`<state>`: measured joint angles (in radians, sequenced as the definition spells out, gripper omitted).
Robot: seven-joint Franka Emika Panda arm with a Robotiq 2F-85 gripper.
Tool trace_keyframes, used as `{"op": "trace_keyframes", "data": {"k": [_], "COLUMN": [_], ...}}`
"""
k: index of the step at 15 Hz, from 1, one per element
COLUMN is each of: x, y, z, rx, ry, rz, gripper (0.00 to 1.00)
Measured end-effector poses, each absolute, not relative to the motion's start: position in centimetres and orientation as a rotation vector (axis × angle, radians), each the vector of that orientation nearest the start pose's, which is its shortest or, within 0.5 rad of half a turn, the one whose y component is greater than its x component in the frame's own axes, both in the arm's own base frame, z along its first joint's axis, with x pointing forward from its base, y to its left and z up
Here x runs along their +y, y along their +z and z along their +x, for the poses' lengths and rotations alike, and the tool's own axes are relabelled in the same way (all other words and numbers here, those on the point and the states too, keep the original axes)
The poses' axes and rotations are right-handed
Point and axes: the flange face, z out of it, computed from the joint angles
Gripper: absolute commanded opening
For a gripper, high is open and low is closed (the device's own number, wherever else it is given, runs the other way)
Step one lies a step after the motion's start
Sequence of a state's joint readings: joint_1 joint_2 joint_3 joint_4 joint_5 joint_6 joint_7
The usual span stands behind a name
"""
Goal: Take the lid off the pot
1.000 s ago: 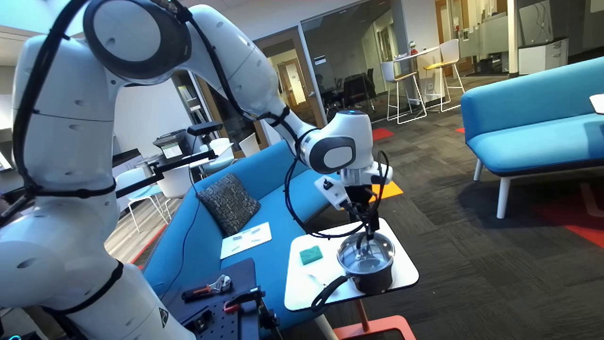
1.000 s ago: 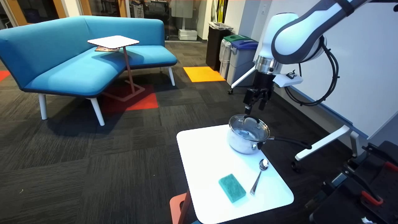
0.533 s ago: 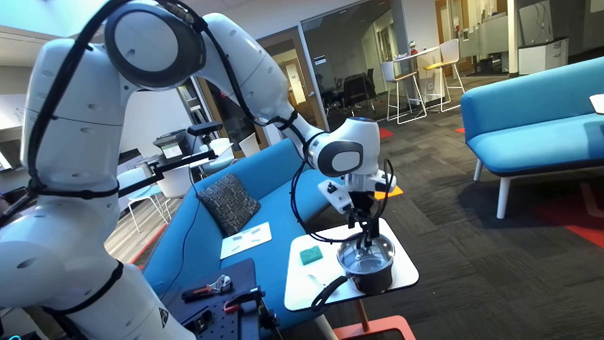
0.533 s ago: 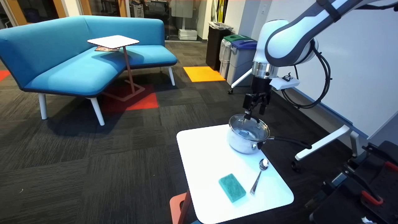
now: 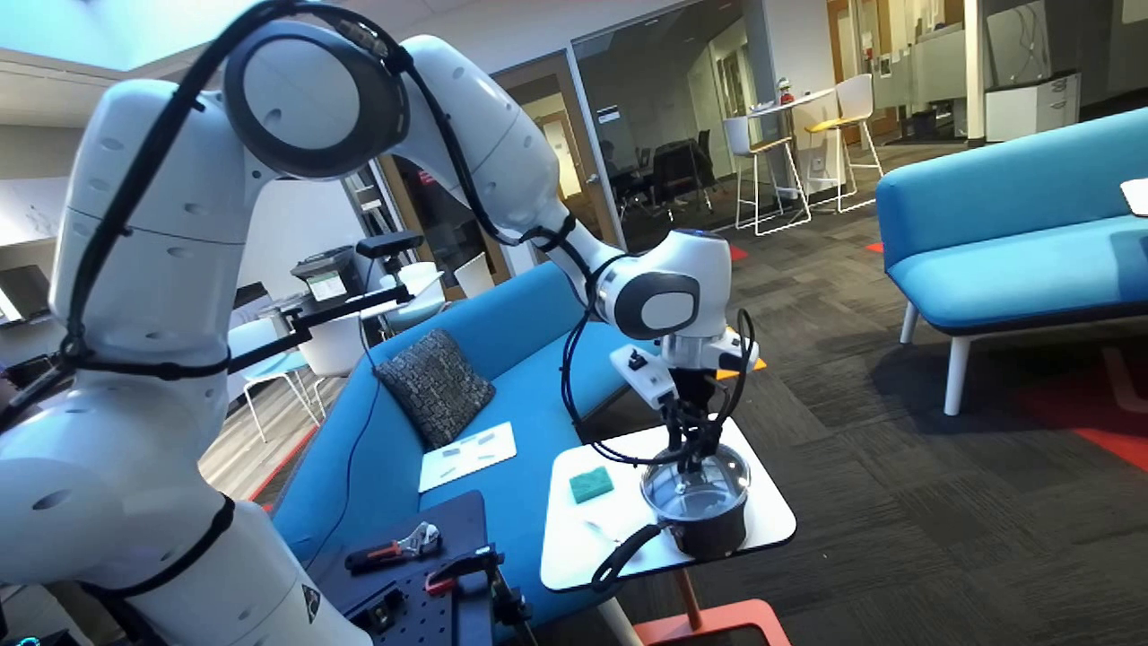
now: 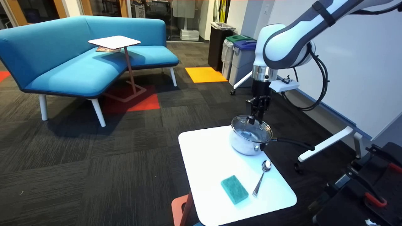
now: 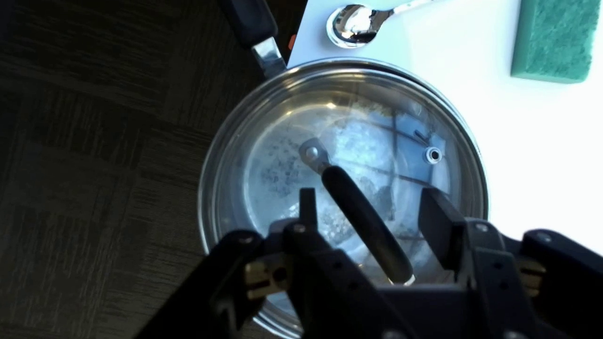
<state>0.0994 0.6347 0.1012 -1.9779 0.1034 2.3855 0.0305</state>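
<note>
The silvery pot point(image 6: 242, 146) stands on the small white table near its edge, with its long black handle point(image 6: 292, 143) sticking out past the table. The round glass lid point(image 6: 248, 134) lies on the pot; it fills the middle of the wrist view point(image 7: 278, 174). A black bar handle point(image 7: 365, 221) arches over the lid and runs slantwise between my fingers. My gripper point(image 7: 370, 202) is open, one finger on each side of the bar, with gaps on both sides. In both exterior views the fingertips point(image 6: 255, 120) are low over the lid point(image 5: 691, 465), hiding much of its handle.
A green sponge point(image 6: 234, 189) and a metal spoon point(image 6: 261, 179) lie on the white table point(image 6: 207, 163). The spoon's bowl point(image 7: 353, 26) is close to the pot in the wrist view. A blue sofa point(image 5: 529, 449) stands beside the table.
The arm has lowered, bringing the gripper from above the lid's handle down around it. In an exterior view the wrist has also shifted left and turned slightly. The pot and lid have not moved.
</note>
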Motion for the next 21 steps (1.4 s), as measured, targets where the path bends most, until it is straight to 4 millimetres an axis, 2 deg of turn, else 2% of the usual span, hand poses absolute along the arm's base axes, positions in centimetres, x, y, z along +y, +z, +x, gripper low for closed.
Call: {"op": "trace_keyframes", "data": {"k": [3,4,14,17,21], "x": [11.8,11.8,12.3,12.7,13.0], "y": [12.4,12.4,12.9,14.5,17.9], "z": [57.2,57.2,57.4,57.5,57.0], "rx": [-0.113,-0.113,-0.136,-0.152,-0.168], "ry": [0.361,0.36,0.346,0.313,0.252], "rz": [-3.021,-3.021,-3.029,-3.034,-3.04], "gripper": [0.06,0.02,0.04,0.04,0.04]}}
